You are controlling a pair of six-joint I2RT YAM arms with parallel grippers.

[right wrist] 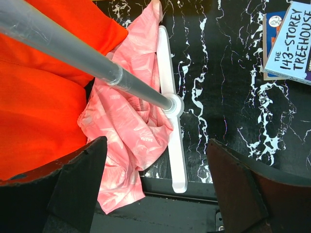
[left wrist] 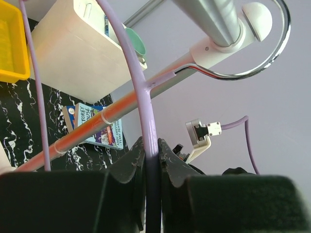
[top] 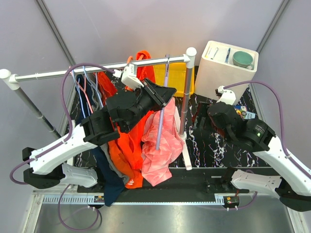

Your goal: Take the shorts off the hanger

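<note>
The light pink shorts (top: 163, 145) lie in a heap below a lilac hanger (top: 161, 121) near the rack's right post. They also show in the right wrist view (right wrist: 127, 127). The bright orange shorts (top: 124, 148) hang just left of them and show in the right wrist view (right wrist: 39, 97). My left gripper (top: 164, 94) is shut on the lilac hanger's bar (left wrist: 148, 107), below its metal hook (left wrist: 274, 53) on the rail (left wrist: 214, 19). My right gripper (top: 203, 122) is open and empty (right wrist: 155, 142), above the pink shorts' lower edge and the rack's foot.
The clothes rail (top: 73, 72) carries several more hangers at the left. The rack post (right wrist: 73, 48) and its white foot (right wrist: 174, 150) stand by the pink shorts. A yellow bin (top: 177, 77), a white box (top: 223, 73) holding a green cup, and a book (right wrist: 291, 43) lie at the right.
</note>
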